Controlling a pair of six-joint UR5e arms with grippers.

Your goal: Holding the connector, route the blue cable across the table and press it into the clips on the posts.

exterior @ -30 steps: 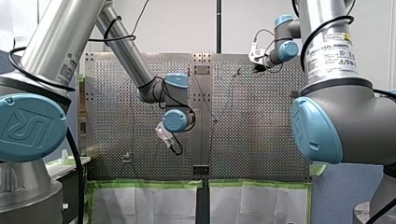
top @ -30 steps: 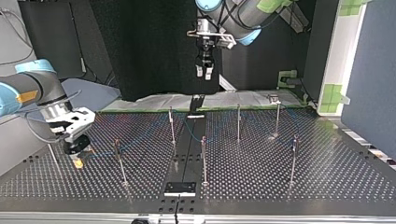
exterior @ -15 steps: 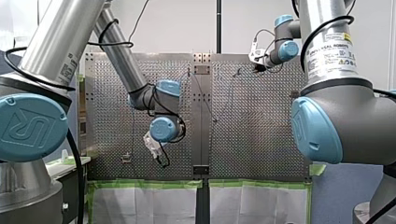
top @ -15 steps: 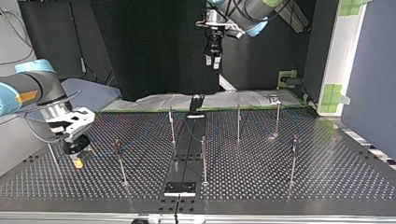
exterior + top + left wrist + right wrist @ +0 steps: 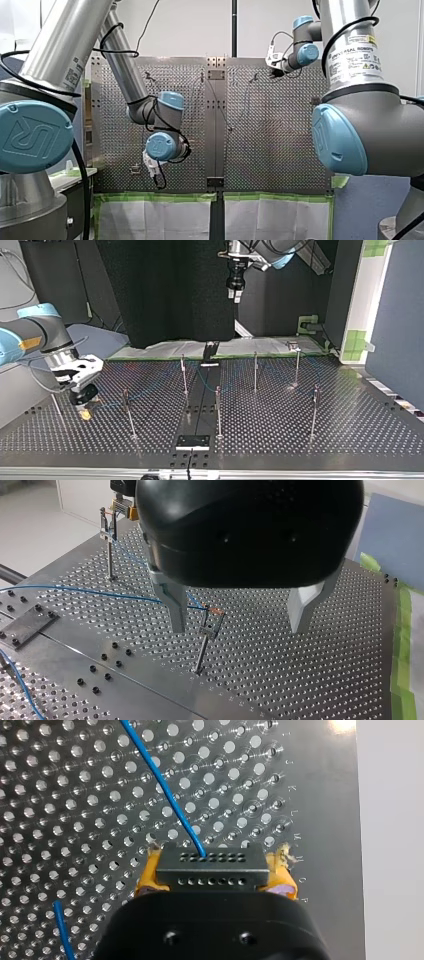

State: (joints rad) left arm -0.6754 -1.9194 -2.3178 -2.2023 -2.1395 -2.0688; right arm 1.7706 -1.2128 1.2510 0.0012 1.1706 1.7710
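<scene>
Connector [image 5: 209, 866] clamped by right gripper [image 5: 84, 407], low over table [image 5: 300, 440] at top view's left; blue cable [image 5: 165, 785] seemingly seated in clips [image 5: 212, 621] on several posts [image 5: 202, 650]; left gripper [image 5: 239, 625] held high, wide open, empty; remaining clips judged pending

A black oblong connector [image 5: 209, 865], two rows of small holes on its face, clamped by its short ends between the yellow-padded jaws of my right gripper [image 5: 210, 876], low at the top view's left edge. A thin blue cable [image 5: 165, 790] out of the upper row of holes, straight away from the gripper, close over the perforated surface [image 5: 60, 820]. Thin upright metal posts [image 5: 129, 415] across the middle of the top view, the cable only faint among them. In the left wrist view, two blue runs meeting at the small metal clip [image 5: 214, 621] atop the near post, one from the clip on the farther post [image 5: 108, 550].
</scene>
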